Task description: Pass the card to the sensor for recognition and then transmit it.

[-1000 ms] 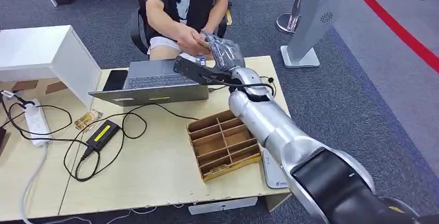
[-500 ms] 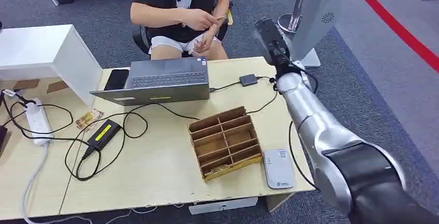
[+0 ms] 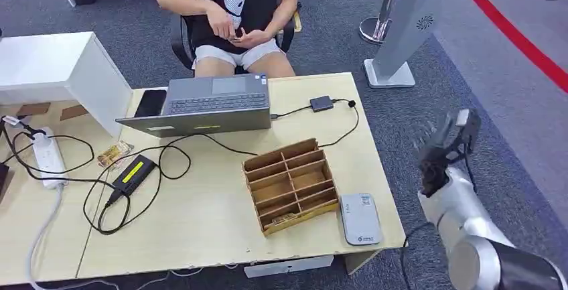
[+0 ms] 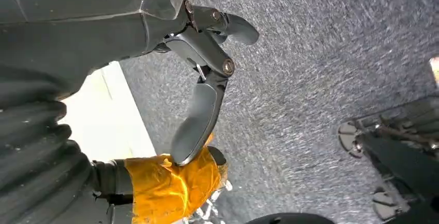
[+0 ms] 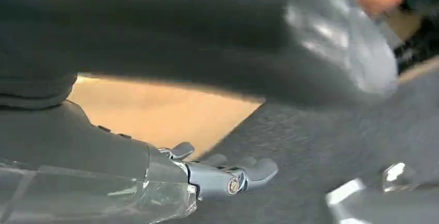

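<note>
Both hands empty: right hand (image 5: 217,175) off the bench (image 3: 201,230) edge over carpet, fingers loosely spread; left hand (image 4: 202,79) likewise spread. Card looks to be in the person's hands (image 3: 234,30), can't confirm.

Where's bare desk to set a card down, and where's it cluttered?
Free: the patch below the black power adapter and left of the wooden divider tray, along the near edge; also the corner right of the laptop, past the small black sensor. Crowded: the left end, with power strip and looping cables.
</note>
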You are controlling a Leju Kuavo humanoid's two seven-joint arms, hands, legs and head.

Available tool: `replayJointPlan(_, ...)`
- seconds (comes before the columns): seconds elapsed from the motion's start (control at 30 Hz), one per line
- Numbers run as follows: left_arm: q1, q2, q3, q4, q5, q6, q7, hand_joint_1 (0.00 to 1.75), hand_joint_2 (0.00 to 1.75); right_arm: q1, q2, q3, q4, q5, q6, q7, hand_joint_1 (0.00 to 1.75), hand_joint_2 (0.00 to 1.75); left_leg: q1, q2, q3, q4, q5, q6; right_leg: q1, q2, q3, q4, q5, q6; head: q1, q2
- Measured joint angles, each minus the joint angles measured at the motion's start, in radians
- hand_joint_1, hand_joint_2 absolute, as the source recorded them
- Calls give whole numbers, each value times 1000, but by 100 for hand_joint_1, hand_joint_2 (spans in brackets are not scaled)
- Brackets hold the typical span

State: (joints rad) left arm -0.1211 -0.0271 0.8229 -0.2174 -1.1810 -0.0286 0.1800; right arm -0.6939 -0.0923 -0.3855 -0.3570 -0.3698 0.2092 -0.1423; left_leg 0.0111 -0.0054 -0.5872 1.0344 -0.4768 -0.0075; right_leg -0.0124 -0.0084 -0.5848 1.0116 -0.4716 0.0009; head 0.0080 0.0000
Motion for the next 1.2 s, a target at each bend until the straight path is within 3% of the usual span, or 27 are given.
replayJointPlan(0.13, 16, 1, 22, 0, 19, 24, -26, 0, 175, 185, -18, -129, 20, -105, 103, -5, 0, 175, 0, -1, 0, 0, -2, 1, 0, -1, 1, 0, -2, 1, 0, 0)
replayJointPlan(0.3, 19, 3, 43, 0, 34, 56, -53, 0, 175, 341, -21, -215, 42, -166, 103, 34, 0, 175, 0, -1, 1, 0, -4, 0, 0, -1, 1, 0, -5, 1, 0, 0)
replayJointPlan(0.47, 31, 8, 66, 0, 51, 104, -85, 0, 175, 523, -3, -274, 77, -179, 110, 23, 0, 175, 0, -5, 0, -1, -6, 0, 0, -5, 3, 0, -8, 0, 0, 0)
replayJointPlan(0.5, 32, 9, 69, 0, 55, 112, -89, 0, 175, 547, 0, -281, 83, -168, 81, 31, 0, 175, 0, -4, 1, -1, -7, -1, 0, -3, 3, 0, -8, 0, -1, 0)
replayJointPlan(0.6, 31, 12, 79, 0, 61, 134, -96, 0, 175, 601, 14, -283, 109, -96, -145, 117, 0, 175, 0, -4, 2, -1, -7, -1, 0, -3, 4, 0, -9, 0, 0, 0)
replayJointPlan(0.63, 32, 14, 80, 0, 51, 140, -85, 0, 175, 616, 22, -283, 117, -70, -219, 157, 0, 0, 0, -4, 2, -1, -7, -1, 0, -3, 4, 0, -9, 0, 0, 0)
replayJointPlan(0.67, 32, 15, 80, 0, 42, 145, -74, 0, 175, 627, 27, -282, 122, -57, -261, 178, 0, 0, 0, -3, 2, -1, -7, -1, 0, -2, 4, 0, -9, 0, 0, 0)
replayJointPlan(0.7, 31, 16, 80, 0, 31, 150, -65, 17, 175, 635, 34, -280, 126, -34, -280, 189, 63, 0, 0, -2, 1, -1, -7, -1, 0, -1, 3, 0, -9, 0, 0, 0)
replayJointPlan(0.73, 29, 17, 80, 0, 21, 148, -58, 173, 175, 638, 34, -272, 128, 9, -279, 187, 175, 175, 0, 0, 1, -1, -7, -1, 0, 0, 3, 0, -9, 0, 0, 0)
replayJointPlan(0.83, 19, 18, 77, 0, -5, 78, -36, 175, 175, 622, 23, -161, 128, 279, -227, 156, 175, 175, 0, 3, 2, -1, -8, -1, 0, 3, 3, 1, -7, 0, 0, 0)
replayJointPlan(0.97, 7, 13, 61, 0, -39, -57, -6, 175, 175, 546, 13, 93, 126, 628, -135, 174, 175, 175, 0, 7, 5, 0, -6, 0, 0, 7, 4, 0, -4, 1, 0, 0)
replayJointPlan(1.03, 3, 5, 50, 0, -53, -89, -2, 175, 175, 512, 16, 245, 127, 784, -80, 201, 175, 175, -1, 6, 5, 0, -5, 1, -1, 6, 4, 0, -3, 1, 0, 0)
replayJointPlan(1.07, -1, 0, 42, 0, -59, -96, 5, 175, 175, 499, 19, 319, 127, 836, -62, 209, 175, 175, -1, 5, 5, 0, -5, 1, -1, 4, 4, 0, -3, 1, 0, 0)
replayJointPlan(1.2, -13, -8, 30, 0, -67, -104, 11, 175, 175, 480, 26, 467, 127, 878, -26, 219, 175, 175, 0, 5, 4, 0, -4, 1, -1, 4, 4, 1, -3, 1, 0, 0)
